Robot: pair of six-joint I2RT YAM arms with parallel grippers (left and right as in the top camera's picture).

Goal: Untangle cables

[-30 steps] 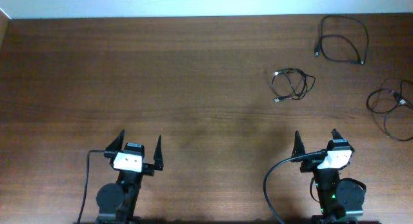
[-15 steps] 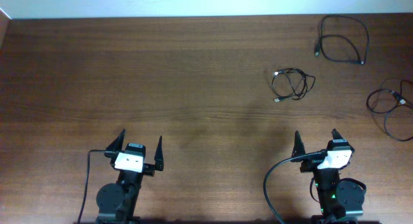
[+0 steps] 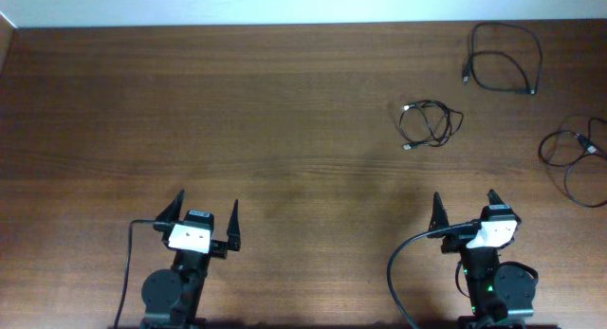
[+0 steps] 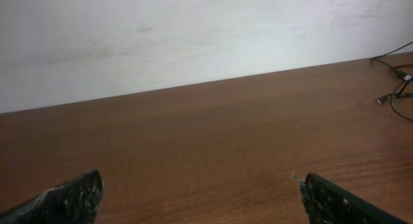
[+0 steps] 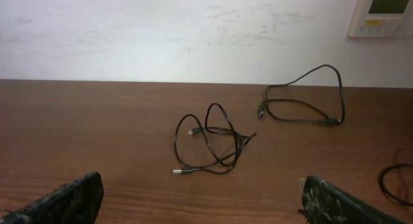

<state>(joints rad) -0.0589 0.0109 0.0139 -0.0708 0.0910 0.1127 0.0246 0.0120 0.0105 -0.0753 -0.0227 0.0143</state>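
Comparing frames: nothing moved. Thin black looped cables lie beyond right gripper; it and left gripper gape wide, empty.

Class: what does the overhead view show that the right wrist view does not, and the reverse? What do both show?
Only overhead: the open left gripper and more of the third thin black cable, far right. Only right wrist: a beige wall-mounted panel. Both: the brown wooden table, the open right gripper, the small coiled thin black cable and the large looped thin black cable, lying apart.
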